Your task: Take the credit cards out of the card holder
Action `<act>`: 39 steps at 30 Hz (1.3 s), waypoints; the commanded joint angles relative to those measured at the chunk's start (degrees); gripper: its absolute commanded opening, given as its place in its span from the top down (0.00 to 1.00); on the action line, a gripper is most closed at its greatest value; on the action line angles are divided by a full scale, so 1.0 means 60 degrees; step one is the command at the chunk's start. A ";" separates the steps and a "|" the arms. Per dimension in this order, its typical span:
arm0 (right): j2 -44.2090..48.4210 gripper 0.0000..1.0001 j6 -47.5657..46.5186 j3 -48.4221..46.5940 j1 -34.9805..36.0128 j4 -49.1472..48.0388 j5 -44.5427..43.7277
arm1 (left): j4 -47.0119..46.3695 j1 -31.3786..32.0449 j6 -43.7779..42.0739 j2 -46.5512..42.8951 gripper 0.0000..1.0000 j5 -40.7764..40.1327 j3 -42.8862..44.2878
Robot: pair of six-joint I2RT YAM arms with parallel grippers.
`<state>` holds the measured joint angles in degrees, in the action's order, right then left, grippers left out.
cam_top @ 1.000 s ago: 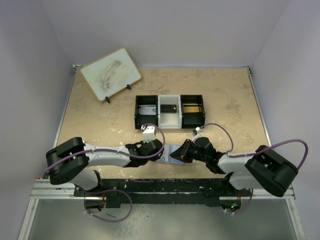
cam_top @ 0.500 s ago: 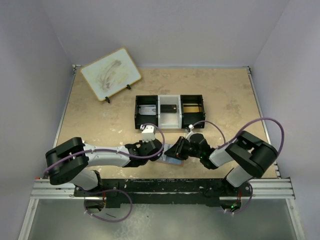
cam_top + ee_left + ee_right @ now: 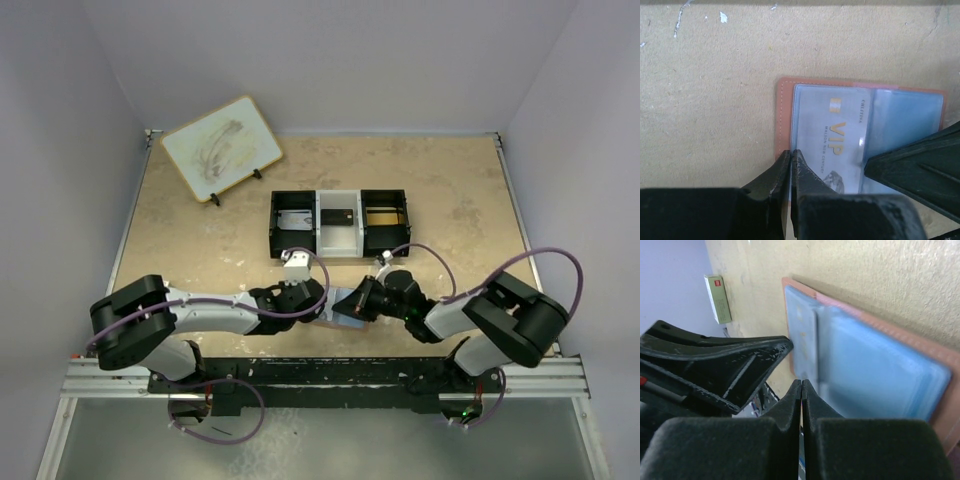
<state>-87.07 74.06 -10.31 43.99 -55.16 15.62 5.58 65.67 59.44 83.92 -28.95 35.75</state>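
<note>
Right arm's the only thing that shifted over the last second: its elbow swung in from way out on the right, and the right gripper (image 3: 362, 298) went from partly open to jaws pressed tight together, while the left arm hasn't budged. Card holder (image 3: 343, 304) is lying opened flat on the table (image 3: 200, 240), close to the near edge, right between my two claws. Left gripper (image 3: 790, 156) is fully closed too, with the holder's thin left edge between the fingers. Its tip is parked on the left edge of the holder, partway along it. My read is that it's gripping that edge, so the wallet doesn't skate around when I tug on a card. On the left wrist cam I can see a pale blue VIP card (image 3: 832, 137) tucked in its slot, with the brown border showing around it. Right claw comes in from the opposite side, closed tip low over the blue slots, just beside the seam where that card's edge ends. Can't tell from the right wrist cam whether it actually pinched a card edge or just closed on air; I see nothing clamped. So I'd say this card isn't out yet, and the next try needs the tip to catch that edge.
</note>
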 commanded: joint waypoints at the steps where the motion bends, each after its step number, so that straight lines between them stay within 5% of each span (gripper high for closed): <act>1: 0.1069 1.00 -0.0321 -0.0172 -0.0010 0.1454 -0.0735 | 0.0215 0.0085 0.0072 -0.0327 1.00 0.0343 -0.0265; 8: 0.1503 1.00 -0.0395 -0.0055 -0.0066 0.1984 -0.0708 | 0.0184 0.0086 -0.0019 -0.1048 0.87 -0.0022 -0.0233; 16: 0.0882 0.83 -0.0652 -0.0369 -0.0066 0.1935 -0.0474 | -0.0801 0.0085 -0.0666 -0.1187 0.64 0.0518 -0.0097; 32: 0.0200 0.65 -0.0221 -0.0414 -0.0062 0.1573 -0.0574 | -0.0931 0.0085 -0.0282 0.0181 0.88 0.1168 -0.0280; 35: 0.0067 0.73 -0.0085 -0.0240 -0.0073 0.0925 -0.0481 | -0.0920 0.0085 -0.0259 0.0114 0.90 0.1179 -0.0341; 39: -0.0117 0.94 -0.0136 -0.0259 -0.0080 0.0466 -0.0220 | -0.0860 0.0087 -0.0231 0.0152 0.91 0.1148 -0.0421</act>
<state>-86.28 73.14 -11.81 43.40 -48.62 14.15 0.82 65.80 57.49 83.99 -24.40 34.76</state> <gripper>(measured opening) 0.147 0.095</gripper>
